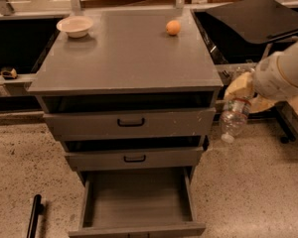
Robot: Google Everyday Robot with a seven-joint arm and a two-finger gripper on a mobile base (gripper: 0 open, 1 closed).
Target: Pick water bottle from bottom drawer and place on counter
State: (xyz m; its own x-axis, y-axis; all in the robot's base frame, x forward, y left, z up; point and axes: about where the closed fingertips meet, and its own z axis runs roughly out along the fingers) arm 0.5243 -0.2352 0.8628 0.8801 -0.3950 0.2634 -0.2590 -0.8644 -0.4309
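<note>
The water bottle (234, 119) is a clear crinkled bottle with a white cap. It hangs cap-down and tilted in the air to the right of the cabinet, level with the top drawer. My gripper (241, 92) is shut on the bottle's upper end, just right of the counter's front right corner. The white arm reaches in from the right edge. The bottom drawer (139, 198) is pulled open and holds nothing. The counter (126, 53) is the flat grey cabinet top, to the left of the gripper.
A white bowl (75, 26) sits at the counter's back left and an orange fruit (173, 27) at its back right. A black tilted tray (258, 18) stands to the right. A black bar (34, 216) lies on the floor at left.
</note>
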